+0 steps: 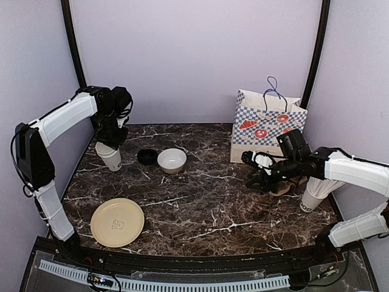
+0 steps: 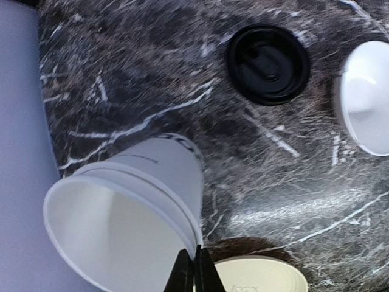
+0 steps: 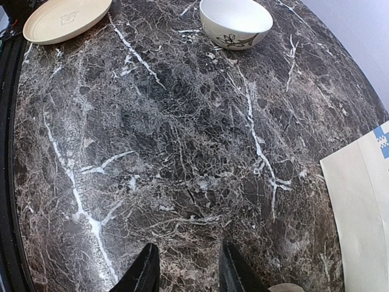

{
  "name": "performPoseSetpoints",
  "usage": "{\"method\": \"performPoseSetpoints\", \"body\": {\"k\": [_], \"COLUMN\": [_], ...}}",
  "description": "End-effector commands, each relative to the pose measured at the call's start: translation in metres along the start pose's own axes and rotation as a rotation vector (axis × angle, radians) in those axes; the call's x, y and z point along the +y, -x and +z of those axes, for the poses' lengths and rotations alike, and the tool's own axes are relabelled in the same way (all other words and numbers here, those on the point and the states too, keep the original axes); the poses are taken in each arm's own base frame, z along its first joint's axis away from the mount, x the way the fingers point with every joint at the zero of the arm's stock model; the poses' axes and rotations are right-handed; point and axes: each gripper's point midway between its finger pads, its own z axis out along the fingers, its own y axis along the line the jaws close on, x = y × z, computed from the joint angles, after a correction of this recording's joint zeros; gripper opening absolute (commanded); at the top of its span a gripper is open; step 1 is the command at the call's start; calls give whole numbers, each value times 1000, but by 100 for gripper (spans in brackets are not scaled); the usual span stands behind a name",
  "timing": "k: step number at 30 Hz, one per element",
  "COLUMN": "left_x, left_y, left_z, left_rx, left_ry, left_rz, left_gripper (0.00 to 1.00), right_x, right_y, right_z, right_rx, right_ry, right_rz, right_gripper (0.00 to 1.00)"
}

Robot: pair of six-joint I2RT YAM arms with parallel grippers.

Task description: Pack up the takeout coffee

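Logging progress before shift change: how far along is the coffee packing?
Done: nothing that shows; the paper bag stands apart at the right, its inside hidden. In hand: the left gripper has its jaws shut on the rim of the white cup. Still to do: the black lid lies on the table, off the cup, so capping and bagging likely remain. The right gripper hovers open and empty near the bag.

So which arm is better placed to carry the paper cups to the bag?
Left. The left gripper is shut on the rim of the paper cups; the right gripper hangs empty by the bag.
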Motion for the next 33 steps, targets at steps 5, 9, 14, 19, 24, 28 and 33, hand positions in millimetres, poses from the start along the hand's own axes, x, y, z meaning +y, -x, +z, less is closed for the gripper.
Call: {"method": "performPoseSetpoints", "body": {"k": [5,9,14,19,24,28,33], "left_x": [-36,-88,-150,-171,-186,-191,-196], "left_y": [5,11,-10,-34,-44,-50,-53], "left_z": [-26,-64,-113,-130,-170,-196,-210], "left_rx": [-22,-140,-168,-152,-204,-237,-257], "left_ry": [6,-223,-525,-640,-774,-871,-939], "left_rz": [80,175,266,300,318,318,330], "left_gripper": [0,0,0,0,0,0,0], "right_x": [5,8,2,-3,15,20,34], "right_y": [25,49,94,141,167,184,197], "right_z": [1,3,4,22,47,58,71], "right_rx": [-56,-63,-109,-153,-151,-183,-189], "right_ry": [63,102,125,107,155,143,182], "right_rz": [18,26,29,10,-31,-24,-63], "right_gripper": [57,90,98,98,99,98,98]}}
